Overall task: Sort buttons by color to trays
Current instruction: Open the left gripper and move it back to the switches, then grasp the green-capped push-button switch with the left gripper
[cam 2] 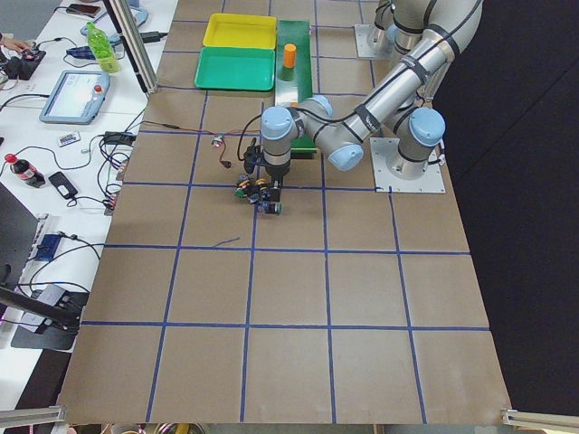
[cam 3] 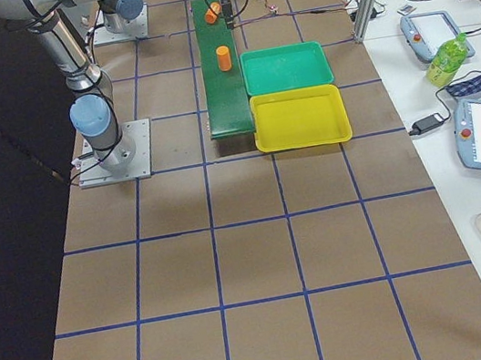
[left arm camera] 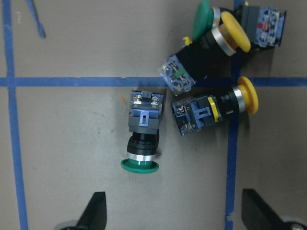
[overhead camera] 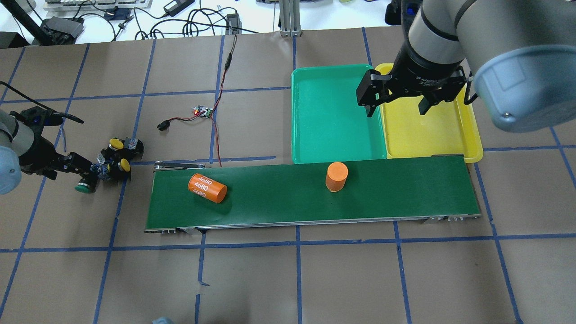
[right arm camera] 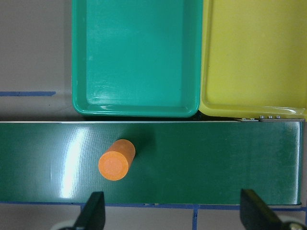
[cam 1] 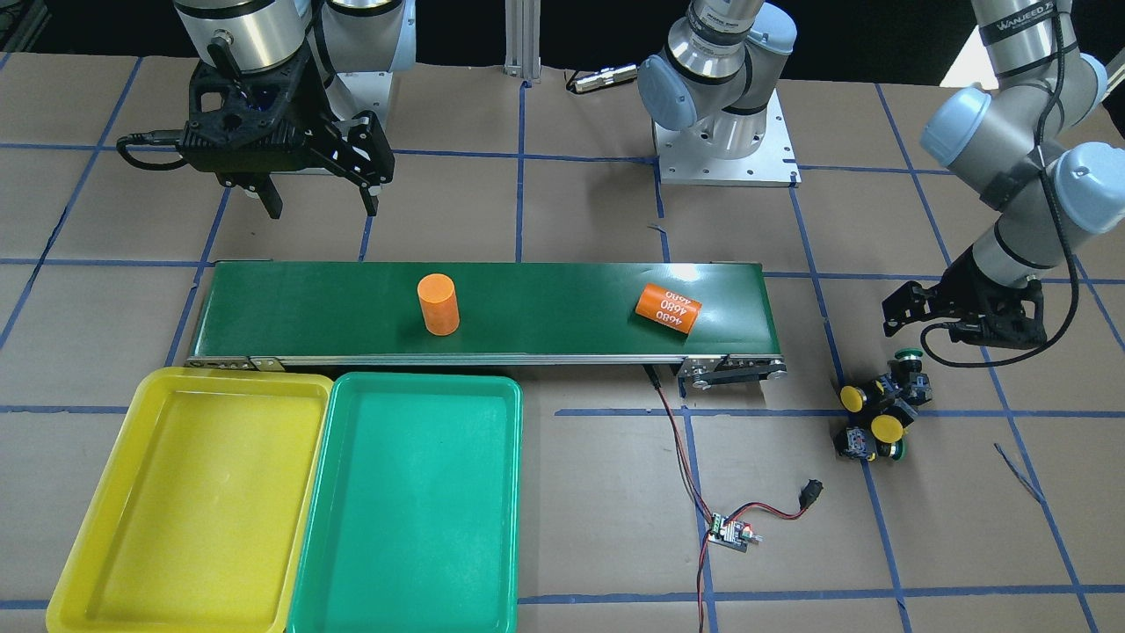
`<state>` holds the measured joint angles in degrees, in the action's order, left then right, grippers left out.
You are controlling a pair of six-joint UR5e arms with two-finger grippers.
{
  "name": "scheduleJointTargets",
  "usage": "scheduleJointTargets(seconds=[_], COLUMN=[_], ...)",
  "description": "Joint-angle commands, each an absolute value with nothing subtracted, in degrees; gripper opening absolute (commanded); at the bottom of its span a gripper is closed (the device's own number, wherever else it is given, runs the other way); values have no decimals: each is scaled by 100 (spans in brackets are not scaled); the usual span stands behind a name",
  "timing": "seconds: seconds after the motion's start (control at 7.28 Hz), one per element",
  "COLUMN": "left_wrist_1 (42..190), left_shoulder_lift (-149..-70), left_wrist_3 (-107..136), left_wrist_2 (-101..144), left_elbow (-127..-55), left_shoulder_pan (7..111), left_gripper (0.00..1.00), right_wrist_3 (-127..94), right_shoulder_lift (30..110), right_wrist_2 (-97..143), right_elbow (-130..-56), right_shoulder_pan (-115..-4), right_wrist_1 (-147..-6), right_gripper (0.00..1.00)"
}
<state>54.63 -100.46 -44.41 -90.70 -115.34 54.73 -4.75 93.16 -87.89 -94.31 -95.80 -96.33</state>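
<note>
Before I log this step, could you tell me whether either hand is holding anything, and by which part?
Nothing is held. The left hand is open near the buttons; the right hand is open in mid-air.

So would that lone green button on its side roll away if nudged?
The green button would probably pivot rather than roll: its round cap is wider than its squarish body. It looks rigid, so gripping the body should hold.

Four buttons [cam 1: 888,428] lie clustered; yellow tray [cam 1: 193,492] beside green tray [cam 1: 413,501].
</note>
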Motion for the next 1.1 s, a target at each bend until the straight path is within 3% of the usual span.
scheduleJointTargets(seconds=[0.0,0.55,0.69,0.96], left_wrist_1=[5432,5344,5283,5168], left_shoulder_lift=[-10256,-10748,-10871,-11073], left_wrist_3=[-5220,-6047,-6047,-6021], left_wrist_2=[-8966,-8798,-8798,-8798], left_elbow=[-11470,-11382,-11364,-11320], left_shoulder_pan=[5292,5177,5177,5177], left_gripper=[100,100,87,37], right_wrist_3=[-475,-475,-475,-475], right_shoulder_lift=[9316,9316,9316,9316], right_wrist_2=[-8789,-8789,-8789,-8789], right_elbow=[-9431,-9431,-9431,-9431], right_shoulder_pan=[-9580,-9580,-9580,-9580], right_wrist_1=[-9633,-9633,-9633,-9633], right_gripper=[100,100,100,100])
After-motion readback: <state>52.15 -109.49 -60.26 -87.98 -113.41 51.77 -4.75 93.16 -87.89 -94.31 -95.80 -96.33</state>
